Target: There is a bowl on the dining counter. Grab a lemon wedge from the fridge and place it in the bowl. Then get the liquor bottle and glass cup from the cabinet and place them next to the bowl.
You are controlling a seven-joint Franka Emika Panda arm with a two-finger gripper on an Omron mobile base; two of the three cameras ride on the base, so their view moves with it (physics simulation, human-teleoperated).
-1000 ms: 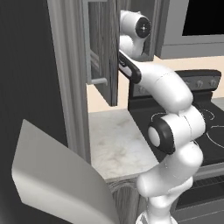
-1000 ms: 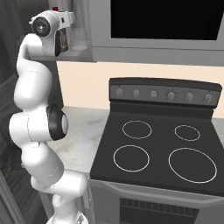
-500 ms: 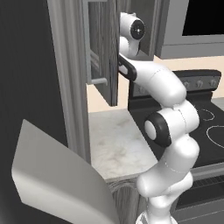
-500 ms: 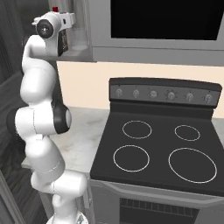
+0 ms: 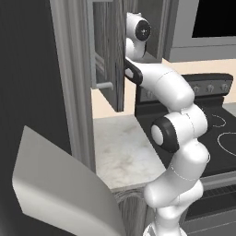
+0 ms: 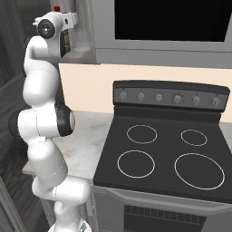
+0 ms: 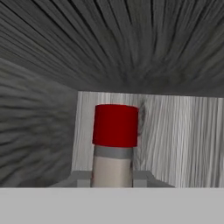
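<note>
Gripper (image 7: 113, 183) inside cabinet (image 5: 110, 55), fingers (image 7: 81, 179) closed on neck of red-capped liquor bottle (image 7: 115, 144), upright before back wall.

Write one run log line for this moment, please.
stage: bottle pickup | hand: inside cabinet, shut on liquor bottle neck | bottle: upright, red cap

The liquor bottle (image 7: 114, 146) stands upright inside the cabinet (image 7: 131, 52), its red cap above a grey collar and pale neck, close before the pale wood-grain back wall. The cabinet is dark grey wood-grain, and its panelled door (image 5: 107, 50) with a long upright pale bar handle (image 5: 102, 85) is swung open.
</note>
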